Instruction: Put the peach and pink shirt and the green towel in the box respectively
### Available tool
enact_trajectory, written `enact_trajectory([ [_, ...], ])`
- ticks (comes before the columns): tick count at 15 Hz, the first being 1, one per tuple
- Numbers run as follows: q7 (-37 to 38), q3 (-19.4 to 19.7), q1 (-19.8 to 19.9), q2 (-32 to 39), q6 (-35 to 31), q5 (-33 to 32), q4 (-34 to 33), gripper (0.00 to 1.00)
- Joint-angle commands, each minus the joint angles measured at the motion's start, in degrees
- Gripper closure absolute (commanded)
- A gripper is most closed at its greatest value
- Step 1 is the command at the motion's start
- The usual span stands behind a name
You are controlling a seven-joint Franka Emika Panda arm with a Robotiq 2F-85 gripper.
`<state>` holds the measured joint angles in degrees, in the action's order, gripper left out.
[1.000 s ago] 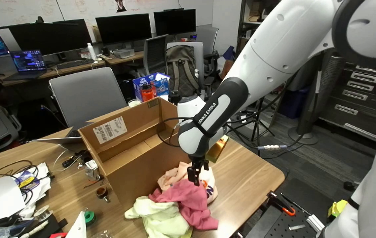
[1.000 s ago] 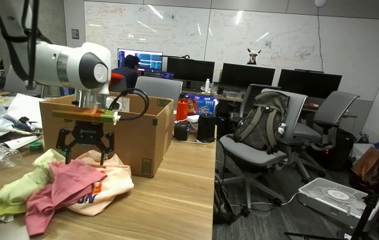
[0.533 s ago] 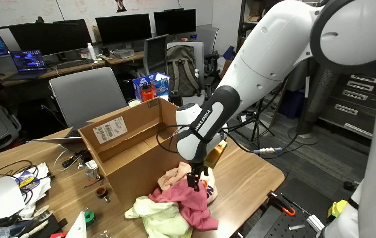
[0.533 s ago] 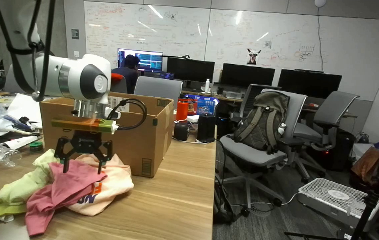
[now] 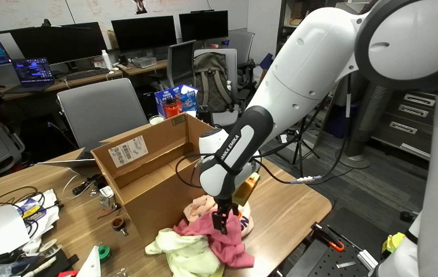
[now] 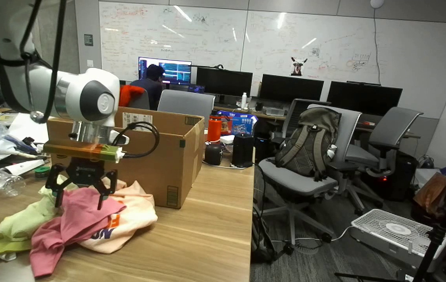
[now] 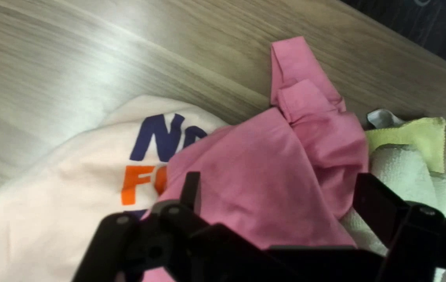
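On a wood-grain table [image 6: 207,223], left to right in an exterior view: a rumpled green towel [image 6: 23,223] (nubby up close), a smooth pink shirt [image 6: 80,219], a lettered peach shirt [image 6: 133,213]; behind them, a rectangular cardboard box [image 6: 164,168]. The claw [image 6: 79,206], spread wide apart, hangs over the pink shirt; contact unclear.

Open-topped brown cardboard box [image 6: 156,168] blocks one side of our black two-finger hand [image 6: 79,206]; we could enter it from above. Opposite side, we've room over the wood-grain counter [image 6: 201,227].
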<state>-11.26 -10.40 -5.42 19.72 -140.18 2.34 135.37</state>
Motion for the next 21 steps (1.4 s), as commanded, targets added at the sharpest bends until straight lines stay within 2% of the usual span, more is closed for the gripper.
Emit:
enact_trajectory([
  [1, -2.55, -2.29, 0.50, 0.39, -0.74, 3.69, -0.91, 0.00],
  [12, 0.00, 0.98, 0.47, 4.69, -8.64, 0.98, -1.20, 0.00],
  [21, 0.94, 2.40, 0.17, 6.11, -8.68, -1.02, -1.21, 0.00],
])
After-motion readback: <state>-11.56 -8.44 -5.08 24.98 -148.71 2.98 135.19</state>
